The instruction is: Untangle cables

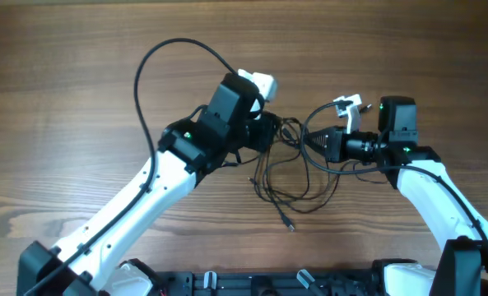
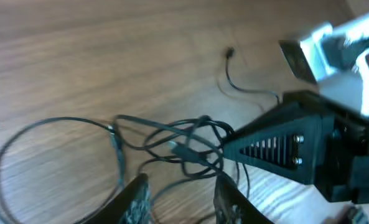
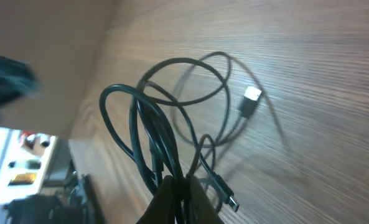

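The cables (image 1: pixel 289 168) are thin black wires tangled in the middle of the wooden table, with loops trailing toward the front and a small plug end (image 1: pixel 290 225). My right gripper (image 1: pixel 308 141) is shut on several strands; the right wrist view shows its fingers (image 3: pixel 182 186) pinching the loops (image 3: pixel 165 109), with a silver USB plug (image 3: pixel 251 99) hanging free. My left gripper (image 1: pixel 267 131) is open just left of the knot. In the left wrist view its fingers (image 2: pixel 181 199) straddle loose strands below the knotted bundle (image 2: pixel 184 146), which the right gripper's tip (image 2: pixel 234 144) holds.
The left arm's thick black cable (image 1: pixel 149 66) arcs over the table at the back left. A white part (image 1: pixel 348 105) sits on the right arm near its wrist. A dark rail (image 1: pixel 252 284) runs along the front edge.
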Controlling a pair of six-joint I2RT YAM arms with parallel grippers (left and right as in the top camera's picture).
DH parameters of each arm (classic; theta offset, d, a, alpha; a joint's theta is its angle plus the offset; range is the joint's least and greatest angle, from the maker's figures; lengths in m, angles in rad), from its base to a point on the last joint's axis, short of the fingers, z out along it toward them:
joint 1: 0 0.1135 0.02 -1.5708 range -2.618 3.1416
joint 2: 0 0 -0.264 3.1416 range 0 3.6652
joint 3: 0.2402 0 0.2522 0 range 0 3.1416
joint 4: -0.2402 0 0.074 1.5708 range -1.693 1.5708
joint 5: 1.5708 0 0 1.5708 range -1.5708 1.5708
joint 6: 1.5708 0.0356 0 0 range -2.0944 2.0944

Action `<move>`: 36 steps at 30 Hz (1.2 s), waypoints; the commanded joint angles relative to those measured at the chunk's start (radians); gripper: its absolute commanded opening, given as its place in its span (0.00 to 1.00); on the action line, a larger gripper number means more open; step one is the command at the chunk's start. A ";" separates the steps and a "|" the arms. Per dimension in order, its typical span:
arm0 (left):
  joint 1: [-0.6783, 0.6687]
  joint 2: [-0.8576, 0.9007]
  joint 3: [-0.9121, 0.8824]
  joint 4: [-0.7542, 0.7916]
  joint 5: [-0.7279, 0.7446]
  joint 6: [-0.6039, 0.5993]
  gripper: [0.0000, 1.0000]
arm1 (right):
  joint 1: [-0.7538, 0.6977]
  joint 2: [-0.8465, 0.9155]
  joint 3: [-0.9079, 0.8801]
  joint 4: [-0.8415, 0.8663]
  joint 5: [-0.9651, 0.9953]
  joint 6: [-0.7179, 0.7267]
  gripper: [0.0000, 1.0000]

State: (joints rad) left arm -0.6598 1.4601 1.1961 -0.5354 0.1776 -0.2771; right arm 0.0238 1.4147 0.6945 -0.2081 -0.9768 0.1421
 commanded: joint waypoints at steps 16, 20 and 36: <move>-0.079 0.123 0.006 0.001 -0.279 -0.057 0.41 | 0.000 0.002 0.004 0.006 -0.117 -0.027 0.04; -0.092 0.127 0.006 0.002 -0.329 -0.098 0.39 | 0.000 0.002 0.004 0.006 -0.117 -0.027 0.04; -0.130 0.230 0.006 -0.029 -0.609 -0.337 0.04 | 0.001 0.002 0.004 0.005 -0.101 0.000 0.17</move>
State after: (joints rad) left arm -0.8024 1.6764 1.1965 -0.5606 -0.3782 -0.5892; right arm 0.0299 1.4147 0.6945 -0.2070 -1.0744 0.1375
